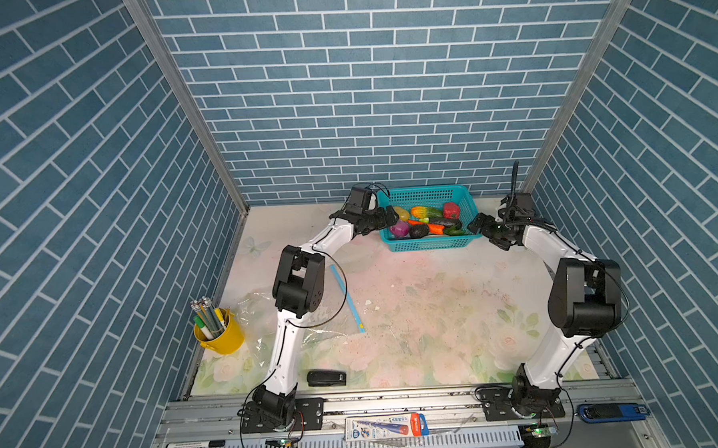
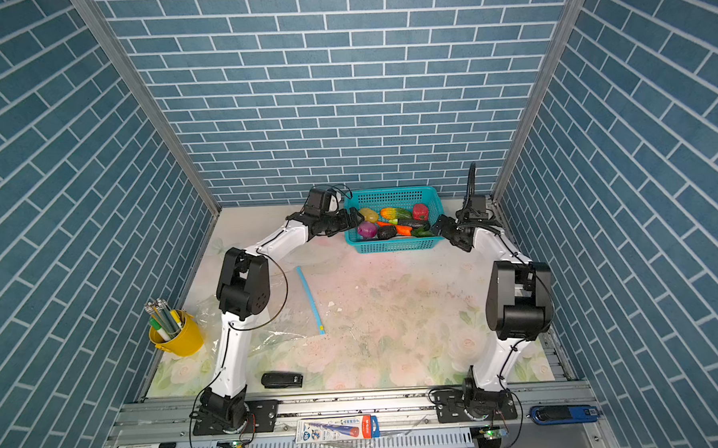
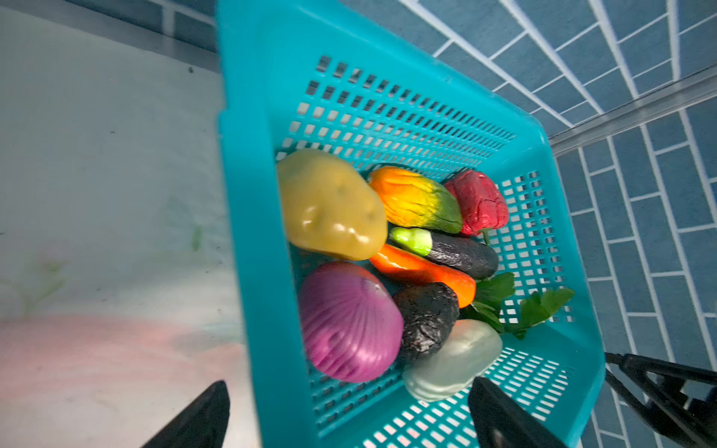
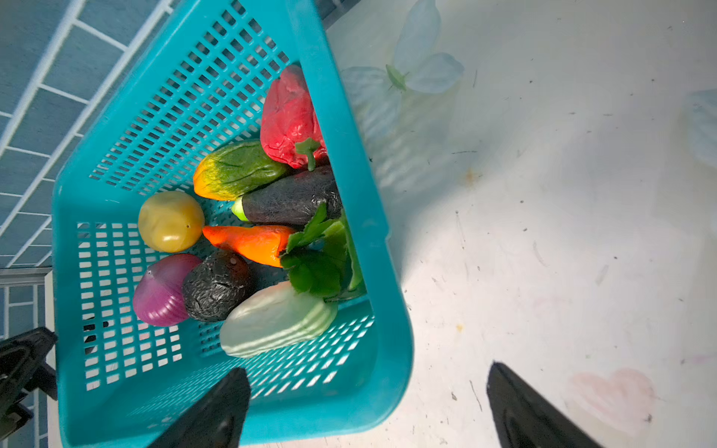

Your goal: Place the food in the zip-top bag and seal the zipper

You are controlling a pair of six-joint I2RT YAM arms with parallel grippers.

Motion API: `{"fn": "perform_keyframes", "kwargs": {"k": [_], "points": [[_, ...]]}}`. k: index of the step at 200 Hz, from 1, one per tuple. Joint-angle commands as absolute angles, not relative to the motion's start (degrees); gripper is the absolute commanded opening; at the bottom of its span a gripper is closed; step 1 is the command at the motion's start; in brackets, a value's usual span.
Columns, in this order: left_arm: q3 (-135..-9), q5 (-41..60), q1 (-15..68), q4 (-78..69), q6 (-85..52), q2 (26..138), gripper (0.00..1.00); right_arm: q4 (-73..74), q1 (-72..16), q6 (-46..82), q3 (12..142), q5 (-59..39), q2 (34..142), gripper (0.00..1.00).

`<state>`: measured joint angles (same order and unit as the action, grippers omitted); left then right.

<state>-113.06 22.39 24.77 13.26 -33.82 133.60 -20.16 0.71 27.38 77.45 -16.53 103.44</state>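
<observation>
The food (image 1: 426, 222) lies in a teal basket (image 1: 433, 242) at the back of the table: a yellow piece (image 3: 333, 205), a purple one (image 3: 349, 322), a red one (image 4: 289, 120), an orange one (image 4: 248, 242), dark, whitish and leafy green pieces. My left gripper (image 3: 349, 411) is open and straddles the basket's left wall (image 1: 390, 217). At the basket's right end my right gripper (image 4: 368, 391) is open too, one finger inside the rim (image 1: 476, 224). The clear zip-top bag (image 1: 330, 313) lies flat under my left arm, its light-blue zipper (image 1: 347, 298) facing the table's middle.
A yellow cup of pens (image 1: 218, 329) stands at the left wall beside the bag. A black device (image 1: 326, 378) lies near the front edge. On the front rail lie a marker (image 1: 194, 445), a printed package (image 1: 385, 425) and a blue device (image 1: 611, 411).
</observation>
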Motion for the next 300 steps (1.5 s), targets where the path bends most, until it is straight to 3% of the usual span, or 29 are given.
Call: {"fn": "perform_keyframes", "kwargs": {"k": [1,67,105,150,194,231,272,300], "points": [[-116.9,24.2,26.5,14.1,-33.2,134.6,0.98,-23.5,0.9,25.9,82.1,-17.0,103.4,0.97],[-122.4,23.9,27.8,17.9,-32.3,137.2,0.98,-27.4,1.2,24.3,84.4,-14.6,103.8,0.96],[-113.8,18.7,24.9,18.9,-28.6,128.3,0.97,-33.3,1.6,21.5,85.7,-14.4,98.9,0.97],[-99.7,13.5,24.0,21.6,-26.5,114.8,0.97,-29.3,-0.6,23.4,75.3,-22.8,88.6,0.90],[-82.3,11.2,24.0,22.9,-27.5,100.4,0.94,-24.0,-14.2,20.9,61.1,-22.9,78.5,0.85],[-66.9,8.1,23.7,22.4,-30.7,88.0,0.94,-12.8,-26.2,28.0,50.7,-16.2,74.7,0.74],[-56.7,11.2,22.0,24.0,-32.3,80.5,0.94,5.3,-39.4,32.7,47.6,-15.0,83.2,0.67],[-50.9,12.9,19.5,22.9,-33.7,76.0,0.86,9.8,-45.9,30.5,52.1,-16.9,92.0,0.66]]}}
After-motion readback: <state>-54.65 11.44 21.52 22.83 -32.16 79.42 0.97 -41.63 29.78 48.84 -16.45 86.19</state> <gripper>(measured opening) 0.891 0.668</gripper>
